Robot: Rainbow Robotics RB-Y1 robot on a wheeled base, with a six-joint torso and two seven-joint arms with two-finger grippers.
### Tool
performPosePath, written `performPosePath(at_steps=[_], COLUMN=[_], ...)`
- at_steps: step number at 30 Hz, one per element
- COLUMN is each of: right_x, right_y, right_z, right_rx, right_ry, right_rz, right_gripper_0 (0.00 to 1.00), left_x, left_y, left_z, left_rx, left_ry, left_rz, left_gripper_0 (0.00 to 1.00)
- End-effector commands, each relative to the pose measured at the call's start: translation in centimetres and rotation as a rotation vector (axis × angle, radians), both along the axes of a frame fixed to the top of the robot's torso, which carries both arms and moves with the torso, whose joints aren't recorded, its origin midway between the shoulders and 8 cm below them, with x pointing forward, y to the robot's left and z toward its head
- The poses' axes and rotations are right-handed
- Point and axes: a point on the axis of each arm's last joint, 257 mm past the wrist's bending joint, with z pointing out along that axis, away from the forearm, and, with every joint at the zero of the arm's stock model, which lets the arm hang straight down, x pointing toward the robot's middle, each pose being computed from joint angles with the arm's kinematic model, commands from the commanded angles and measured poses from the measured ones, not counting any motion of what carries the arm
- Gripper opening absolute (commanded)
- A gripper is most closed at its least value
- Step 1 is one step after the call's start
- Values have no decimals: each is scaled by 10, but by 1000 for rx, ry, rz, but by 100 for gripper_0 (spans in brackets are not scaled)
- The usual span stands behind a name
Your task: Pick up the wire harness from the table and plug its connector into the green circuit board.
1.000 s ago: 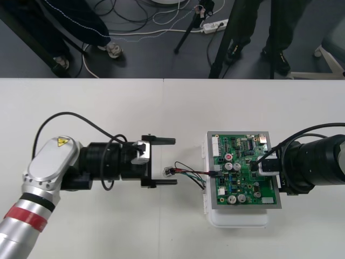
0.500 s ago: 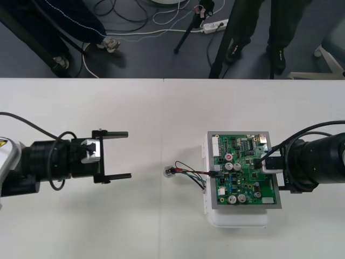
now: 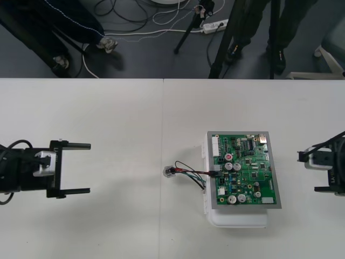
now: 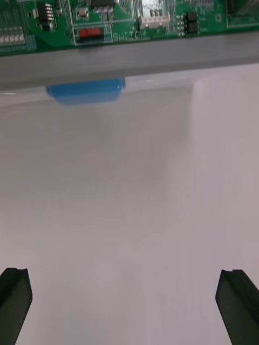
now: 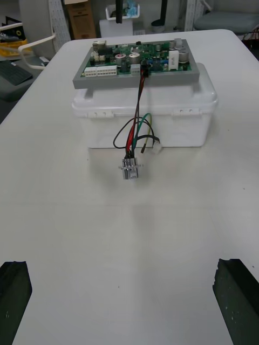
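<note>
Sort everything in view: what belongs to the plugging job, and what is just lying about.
Job: green circuit board on white base; wire harness, its socket on the table; left gripper and right gripper, both open.
Lying about: floor cables; power strip.

Harness (image 5: 137,126) plugged into green board (image 5: 135,56), socket (image 5: 131,168) resting on table (image 5: 129,242).

Right claw (image 3: 308,172) cut by front view's edge; board (image 4: 129,21) cropped in right wrist view.
</note>
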Motion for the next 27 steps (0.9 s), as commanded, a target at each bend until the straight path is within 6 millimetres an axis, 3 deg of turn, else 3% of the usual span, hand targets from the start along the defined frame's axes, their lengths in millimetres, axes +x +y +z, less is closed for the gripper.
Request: performPosePath(at_steps=[1, 10, 18, 21, 27], right_x=[-6, -12, -16, -24, -44], right_y=[-27, -15, 1, 4, 4], right_z=[27, 55, 84, 103, 122], right_rx=[-15, 215, 341, 384, 486], right_ry=[-33, -15, -39, -53, 1], right_rz=[-23, -47, 62, 123, 151], right_gripper_0=[100, 100, 100, 100, 100], left_x=[-16, -32, -40, -46, -55], left_y=[35, 75, 85, 91, 98], left_z=[15, 36, 48, 57, 64], left_rx=[53, 149, 164, 181, 192], left_ry=[89, 131, 171, 188, 207], left_rz=[34, 10, 3, -13, -27], left_gripper_0=[99, 99, 99, 99, 99])
